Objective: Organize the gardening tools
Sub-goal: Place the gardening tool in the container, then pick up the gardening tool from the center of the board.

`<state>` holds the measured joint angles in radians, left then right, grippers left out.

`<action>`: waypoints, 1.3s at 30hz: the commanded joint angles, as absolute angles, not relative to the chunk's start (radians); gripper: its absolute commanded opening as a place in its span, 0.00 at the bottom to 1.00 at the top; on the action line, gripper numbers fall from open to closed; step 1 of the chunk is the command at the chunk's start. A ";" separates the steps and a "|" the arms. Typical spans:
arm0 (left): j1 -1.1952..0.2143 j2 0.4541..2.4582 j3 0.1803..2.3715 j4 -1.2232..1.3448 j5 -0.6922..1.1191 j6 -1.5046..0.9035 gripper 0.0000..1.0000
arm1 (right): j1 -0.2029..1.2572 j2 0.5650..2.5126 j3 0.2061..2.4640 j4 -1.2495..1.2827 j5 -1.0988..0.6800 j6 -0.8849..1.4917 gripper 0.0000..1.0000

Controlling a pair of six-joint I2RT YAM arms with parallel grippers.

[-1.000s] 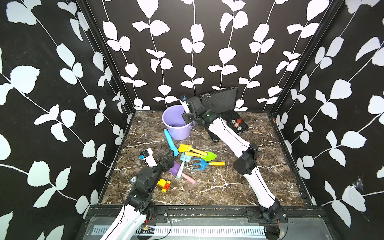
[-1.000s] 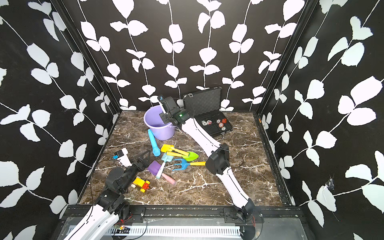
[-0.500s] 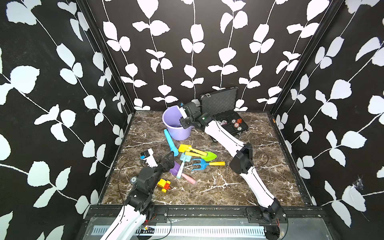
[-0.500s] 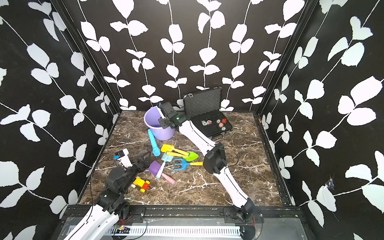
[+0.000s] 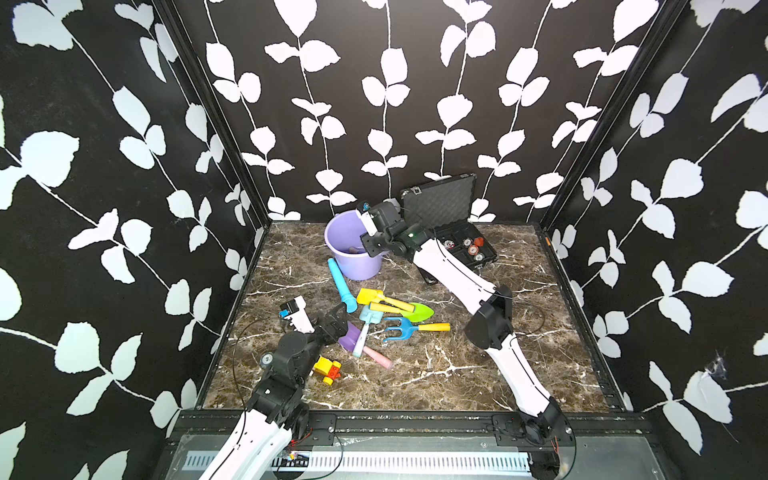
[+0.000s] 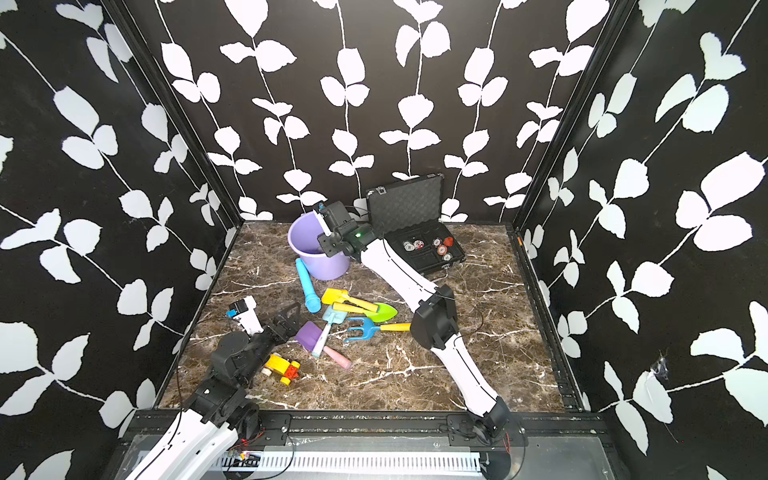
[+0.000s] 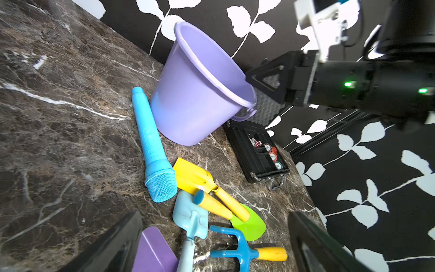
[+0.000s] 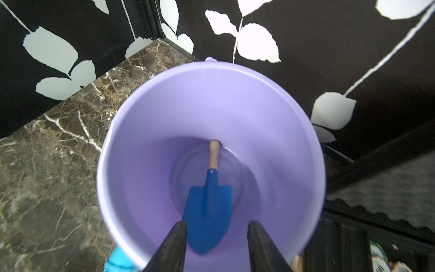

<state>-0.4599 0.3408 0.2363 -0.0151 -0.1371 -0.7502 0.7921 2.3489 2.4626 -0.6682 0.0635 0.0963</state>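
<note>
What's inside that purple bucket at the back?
One blue wooden-handled trowel lies in the purple bucket; nothing else shows there. The bucket floor beneath its blade is covered, so that spot cannot be seen.

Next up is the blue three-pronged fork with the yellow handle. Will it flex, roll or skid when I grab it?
The blue fork looks like rigid moulded plastic, so probably stiff and light. Its wide flat prongs should keep it from rolling. On the glossy marble table it may skid if nudged.
</note>
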 commanded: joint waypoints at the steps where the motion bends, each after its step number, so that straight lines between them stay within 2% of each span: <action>1: -0.463 0.331 0.284 -0.096 -0.170 -0.718 0.99 | 0.819 2.165 2.305 -0.605 0.080 0.121 0.49; 12: -0.464 0.343 0.345 -0.218 -0.197 -0.662 0.99 | 0.870 1.631 1.431 -0.292 0.183 0.225 0.60; 16: -0.464 0.363 0.364 -0.242 -0.185 -0.659 0.99 | 0.865 1.504 1.232 -0.303 0.204 0.236 0.64; 22: -0.463 0.410 0.371 -0.224 -0.151 -0.658 0.99 | 0.815 1.431 1.003 -0.313 0.196 0.287 0.70; 28: -0.463 0.492 0.376 -0.176 -0.110 -0.665 0.99 | 0.725 1.434 0.865 -0.240 0.084 0.325 0.73; 39: -0.463 0.618 0.384 -0.108 -0.038 -0.657 0.99 | 0.649 1.593 0.908 -0.210 -0.038 0.312 0.73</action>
